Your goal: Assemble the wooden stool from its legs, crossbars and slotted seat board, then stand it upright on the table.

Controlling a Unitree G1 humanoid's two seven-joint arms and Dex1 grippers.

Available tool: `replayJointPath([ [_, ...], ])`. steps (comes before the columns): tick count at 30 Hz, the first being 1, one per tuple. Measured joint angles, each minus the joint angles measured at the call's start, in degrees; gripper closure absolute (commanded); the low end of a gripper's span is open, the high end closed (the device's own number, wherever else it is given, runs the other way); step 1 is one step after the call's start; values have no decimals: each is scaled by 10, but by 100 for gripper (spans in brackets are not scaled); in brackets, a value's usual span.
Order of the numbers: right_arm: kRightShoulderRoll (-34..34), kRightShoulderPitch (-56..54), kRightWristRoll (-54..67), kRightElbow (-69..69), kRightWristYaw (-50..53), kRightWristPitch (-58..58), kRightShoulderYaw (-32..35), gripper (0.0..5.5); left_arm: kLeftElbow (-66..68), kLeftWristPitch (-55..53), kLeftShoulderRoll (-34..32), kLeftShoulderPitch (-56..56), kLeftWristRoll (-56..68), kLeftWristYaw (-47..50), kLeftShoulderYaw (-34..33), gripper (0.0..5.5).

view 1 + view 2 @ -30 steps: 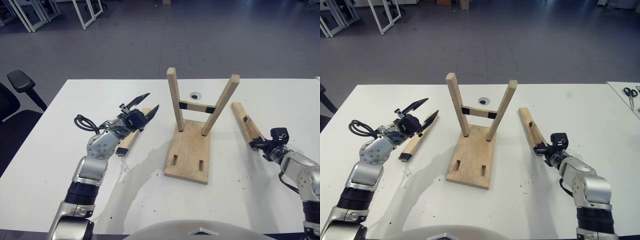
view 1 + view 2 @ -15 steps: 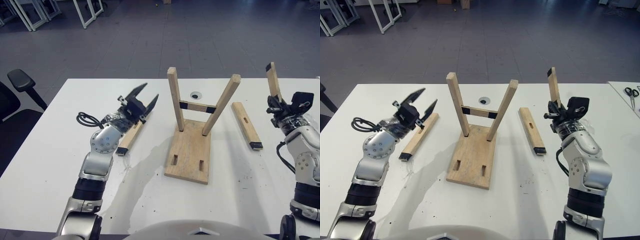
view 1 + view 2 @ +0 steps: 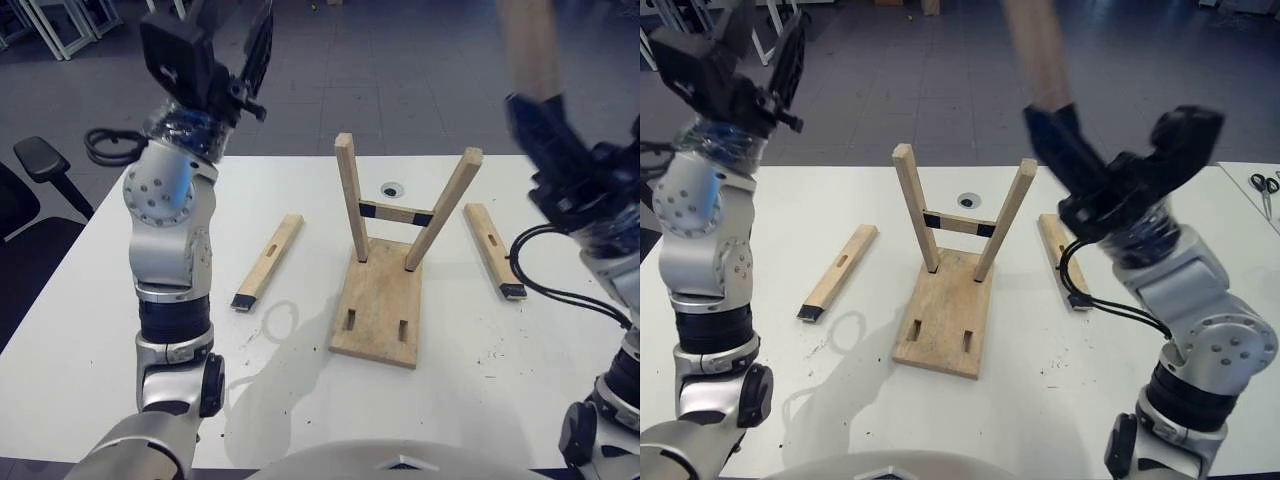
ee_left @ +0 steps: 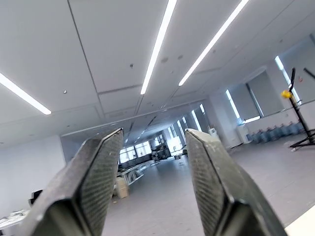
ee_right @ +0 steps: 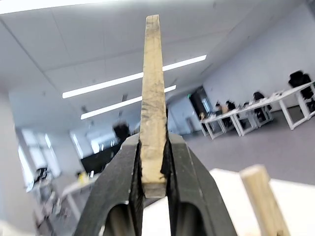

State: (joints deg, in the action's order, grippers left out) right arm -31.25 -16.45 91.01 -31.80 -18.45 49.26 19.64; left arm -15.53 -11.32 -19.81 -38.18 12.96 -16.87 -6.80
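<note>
Fingers (image 5: 118, 172) of my right gripper (image 5: 153, 145) pinch one wooden crossbar (image 5: 152, 83) by its lower end. My left gripper (image 4: 152, 147) is part open on nothing, raised high at 10 o'clock of the seat board (image 3: 378, 305).

Biggest worry first. The board lies loose on the table (image 3: 90, 340), so if I press a leg in off-square I expect it to skate or tip, and my left gripper is too far up to brace it. Next is the standing frame (image 3: 352, 200), two legs tied by a crossbar (image 3: 395, 213), at the board's 12 o'clock end. Swinging my short crossbar down carelessly could knock that frame and lever it out. The held crossbar itself is gripped only at one end, so I judge it could twist or slip in my grip. The two empty slots (image 3: 351, 319) at the 6 o'clock end are small and leave little room for a tilted entry.

The board lies flat with its slots up and its long axis from 12 to 6. The frame's legs point up, the right one leaning toward 1. One loose leg (image 3: 267, 260) lies at 9 o'clock of the board, running 1 to 7. Another (image 3: 493, 250) lies at 3 o'clock, running 11 to 5. My held crossbar is at 2 o'clock, well above the table. It is near upright, with its free end pointing up.
</note>
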Motion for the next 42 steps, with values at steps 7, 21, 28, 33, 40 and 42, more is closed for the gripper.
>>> replayJointPath([
  [7,-56,46,-172,-16,-112,14,-118,509,-63,-152,16,-115,112,-15,29,320],
  [21,-34,-39,-244,5,-101,2,-147,509,-122,-305,-125,39,58,-96,184,320],
  [28,-6,-69,-221,5,-62,-4,-130,509,-130,-310,-121,61,46,-104,184,320],
  [33,18,-86,-185,16,-30,-8,-114,509,-140,-310,-87,68,46,-97,185,320],
  [40,49,-97,-151,33,7,-17,-106,509,-139,-310,-46,70,44,-90,190,320],
  [42,61,-99,-136,43,21,-18,-100,509,-138,-309,-34,70,44,-88,190,320],
])
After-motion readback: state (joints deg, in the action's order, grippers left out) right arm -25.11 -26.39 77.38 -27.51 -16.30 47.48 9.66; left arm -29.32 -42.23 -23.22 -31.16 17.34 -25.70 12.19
